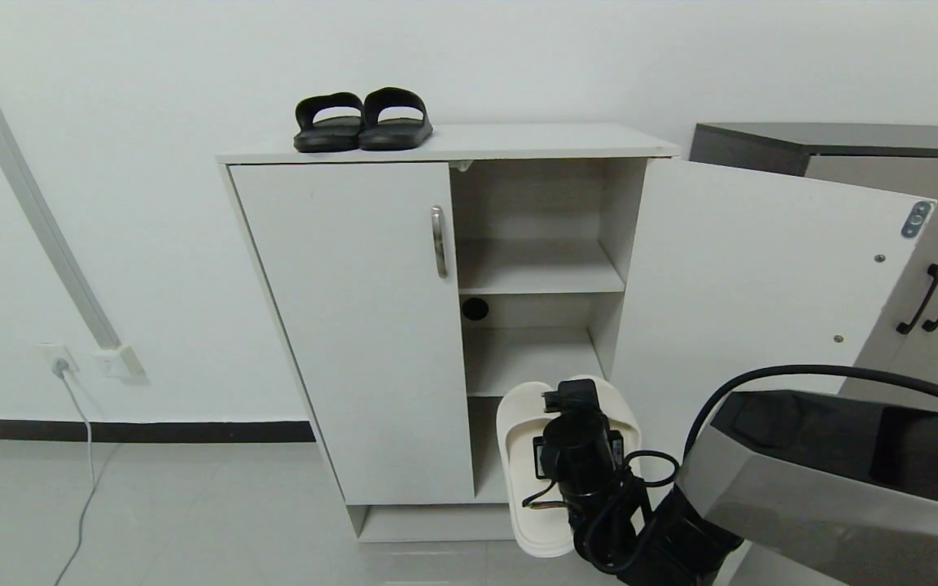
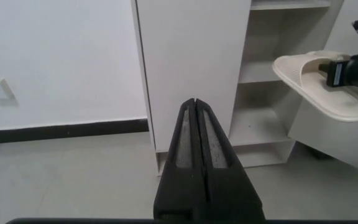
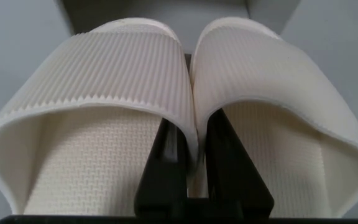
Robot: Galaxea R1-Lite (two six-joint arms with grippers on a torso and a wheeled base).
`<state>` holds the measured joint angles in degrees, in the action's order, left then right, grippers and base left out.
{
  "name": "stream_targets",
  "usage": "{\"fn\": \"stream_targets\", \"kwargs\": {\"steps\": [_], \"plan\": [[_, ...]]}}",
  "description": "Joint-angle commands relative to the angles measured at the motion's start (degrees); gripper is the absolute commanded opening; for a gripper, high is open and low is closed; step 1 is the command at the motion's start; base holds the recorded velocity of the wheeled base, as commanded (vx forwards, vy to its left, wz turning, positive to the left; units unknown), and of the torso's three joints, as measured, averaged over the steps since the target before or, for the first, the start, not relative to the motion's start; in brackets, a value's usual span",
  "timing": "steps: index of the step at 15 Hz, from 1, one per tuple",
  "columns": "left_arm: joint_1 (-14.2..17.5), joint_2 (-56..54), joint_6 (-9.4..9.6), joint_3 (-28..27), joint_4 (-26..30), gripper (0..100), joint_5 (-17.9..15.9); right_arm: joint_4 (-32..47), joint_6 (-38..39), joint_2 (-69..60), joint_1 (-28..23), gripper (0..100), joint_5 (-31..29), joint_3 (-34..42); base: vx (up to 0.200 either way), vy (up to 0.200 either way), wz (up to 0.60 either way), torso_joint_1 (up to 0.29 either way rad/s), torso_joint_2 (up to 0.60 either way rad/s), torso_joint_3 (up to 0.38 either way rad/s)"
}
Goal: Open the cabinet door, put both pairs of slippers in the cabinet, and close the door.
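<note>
Right wrist view shows the right gripper (image 3: 194, 162) with its fingers (image 3: 166, 174) clamped on the two inner strap edges of the white slippers (image 3: 104, 81), pinching them together where they meet. That single pinch seems meant to carry both slippers as one bundle. In the head view this bundle sits at lower centre of the frame, toes up and soles turned toward the open half of the cabinet (image 1: 355, 325).

The left gripper (image 2: 195, 109) hangs low, off to the closed-door side, fingers pressed together on nothing, probably parked out of the way.

Farther off, the right door (image 1: 746, 277) stands swung wide at right of centre, leaving the opening free. The lower shelf (image 1: 530, 358) behind the toes is bare and looks the likeliest landing spot.

The black slippers (image 1: 363, 122) rest side by side on the cabinet top, upper centre-left, not yet put away.
</note>
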<state>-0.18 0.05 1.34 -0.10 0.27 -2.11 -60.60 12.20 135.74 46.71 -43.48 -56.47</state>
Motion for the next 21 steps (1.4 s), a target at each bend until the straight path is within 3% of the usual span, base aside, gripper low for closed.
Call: {"fn": "stream_targets", "kwargs": {"steps": [1,12,21], "plan": [[0.0,0.1,-0.02,0.0,0.0,0,0.0,0.0,0.0,0.1,0.1,0,0.0,-0.1,0.0,0.0,0.0,0.0,0.0,0.0],[0.0,0.1,0.07,0.0,0.0,0,-0.1,-2.0,-0.2,2.8,0.7,0,-0.1,-1.0,0.0,0.0,0.0,0.0,0.0,-0.01],[0.1,0.1,0.07,0.0,0.0,0,0.0,-13.7,-5.9,8.0,0.5,0,-0.4,-1.5,0.0,0.0,0.0,0.004,0.0,-0.187]]}}
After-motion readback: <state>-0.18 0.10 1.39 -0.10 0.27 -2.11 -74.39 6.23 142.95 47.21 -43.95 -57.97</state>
